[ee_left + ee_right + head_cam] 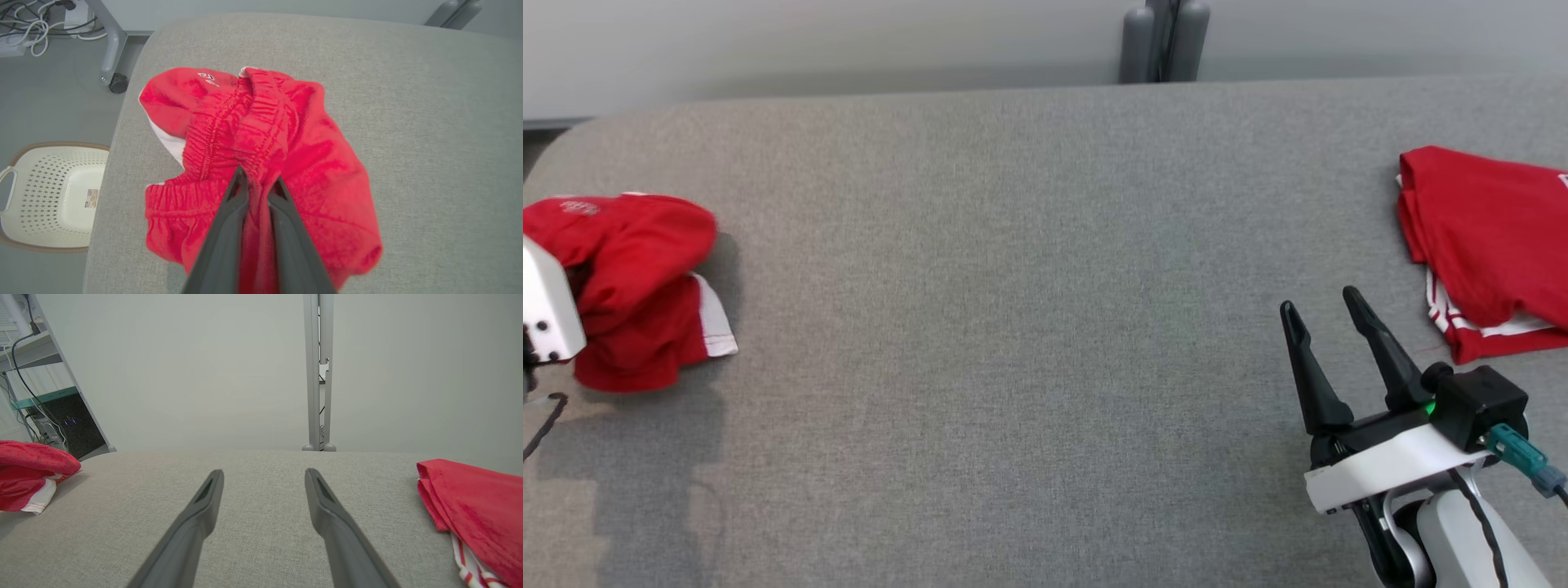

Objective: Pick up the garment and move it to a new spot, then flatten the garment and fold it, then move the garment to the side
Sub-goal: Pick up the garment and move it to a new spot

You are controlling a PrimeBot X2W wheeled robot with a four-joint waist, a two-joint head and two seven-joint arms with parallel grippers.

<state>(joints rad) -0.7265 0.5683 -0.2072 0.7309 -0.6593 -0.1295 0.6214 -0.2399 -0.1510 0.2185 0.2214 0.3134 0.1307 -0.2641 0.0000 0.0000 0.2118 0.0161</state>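
Note:
The garment point(637, 286), crumpled red shorts with white trim and an elastic waistband, hangs bunched from my left gripper over the far left of the grey padded table point(1013, 286). In the left wrist view my left gripper point(259, 177) is shut on a fold of the garment point(261, 155) just below the waistband, with red cloth pinched between the two fingers. In the head view the left arm's white wrist point(547, 302) covers the garment's left part. My right gripper point(1323, 306) hovers open over the table's right front, holding nothing; the right wrist view shows its fingers point(208, 494) spread wide and the garment point(28, 473) far to the left.
A second red garment point(1486, 245), folded, lies at the table's right edge. On the floor left of the table stand a white perforated basket point(49, 196), a wheeled table leg point(110, 49) and cables. A grey post point(1164, 41) rises behind the far edge.

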